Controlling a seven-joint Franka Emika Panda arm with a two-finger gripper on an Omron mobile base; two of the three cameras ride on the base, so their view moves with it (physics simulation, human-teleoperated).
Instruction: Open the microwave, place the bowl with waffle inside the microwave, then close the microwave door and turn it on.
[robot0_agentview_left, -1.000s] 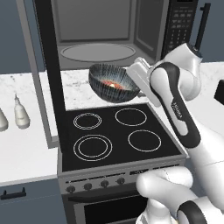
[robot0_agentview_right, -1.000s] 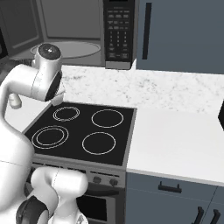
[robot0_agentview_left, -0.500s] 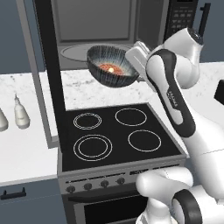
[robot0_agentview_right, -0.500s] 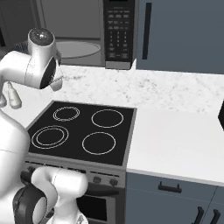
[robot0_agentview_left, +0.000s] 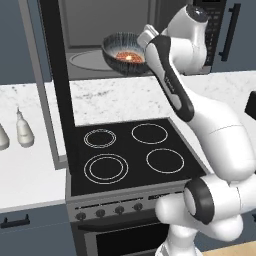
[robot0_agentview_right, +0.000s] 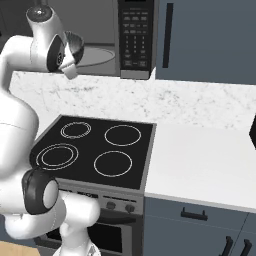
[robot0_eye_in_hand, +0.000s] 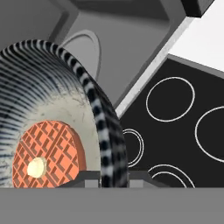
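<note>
Hand view has the bowl (robot0_eye_in_hand: 65, 109) closest, its streaked rim clamped between the tool's fingers at the bottom edge, one on each side of the rim wall. Inside the bowl, at about 7 o'clock, lies the waffle (robot0_eye_in_hand: 46, 153), orange-red and gridded, with a pale dot on it. Past the rim, at 3 o'clock, is the black stove (robot0_eye_in_hand: 183, 118) with its white rings; beyond the bowl, toward 12 o'clock, opens the grey interior of the microwave (robot0_eye_in_hand: 122, 39).

From the left base view, the stove lies nearest on the desk (robot0_agentview_left: 30, 175), with two pale bottles (robot0_agentview_left: 22, 130) at 9 o'clock. Farther back, the tool (robot0_agentview_left: 146, 42) holds the bowl by its right rim, raised at the microwave's open mouth, above the turntable (robot0_agentview_left: 95, 60). The microwave door (robot0_agentview_left: 55, 75) stands swung out at the left.
</note>
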